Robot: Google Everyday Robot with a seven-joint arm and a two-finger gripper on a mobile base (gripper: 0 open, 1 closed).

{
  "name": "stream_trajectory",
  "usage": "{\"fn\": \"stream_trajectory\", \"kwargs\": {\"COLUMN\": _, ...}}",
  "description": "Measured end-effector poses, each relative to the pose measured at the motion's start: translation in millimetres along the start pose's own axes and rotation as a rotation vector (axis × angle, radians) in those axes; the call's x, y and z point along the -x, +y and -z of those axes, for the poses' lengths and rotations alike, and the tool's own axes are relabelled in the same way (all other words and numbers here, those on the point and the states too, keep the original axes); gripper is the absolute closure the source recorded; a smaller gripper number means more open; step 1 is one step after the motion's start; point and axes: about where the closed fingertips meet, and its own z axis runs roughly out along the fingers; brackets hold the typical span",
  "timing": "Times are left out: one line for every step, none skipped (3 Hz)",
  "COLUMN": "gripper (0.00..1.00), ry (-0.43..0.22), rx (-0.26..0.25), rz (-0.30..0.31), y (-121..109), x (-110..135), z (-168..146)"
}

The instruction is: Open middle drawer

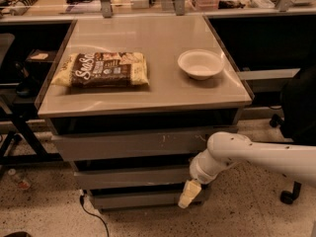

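The cabinet under the grey tabletop has three grey drawer fronts. The top one is widest and has pale scratch marks. The middle drawer is a plain grey front below it, and its interior does not show. The bottom front is the narrowest. My gripper hangs from the white arm that comes in from the right. It points down in front of the cabinet's right end, below the middle drawer's right edge, level with the bottom front.
On the tabletop lie a brown snack bag at left and a white bowl at right. A black office chair stands at the right. A black cable runs on the speckled floor at the cabinet's left foot.
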Motion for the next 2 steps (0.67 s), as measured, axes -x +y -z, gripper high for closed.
{"fn": "stream_trajectory", "kwargs": {"gripper": 0.00, "ry": 0.000, "rx": -0.008, "rz": -0.019, "y": -11.4, "x": -4.0, "z": -10.4}}
{"fn": "stream_trajectory", "kwargs": {"gripper": 0.00, "ry": -0.007, "rx": -0.012, "rz": -0.045, "y": -28.1, "x": -9.8, "z": -31.1}}
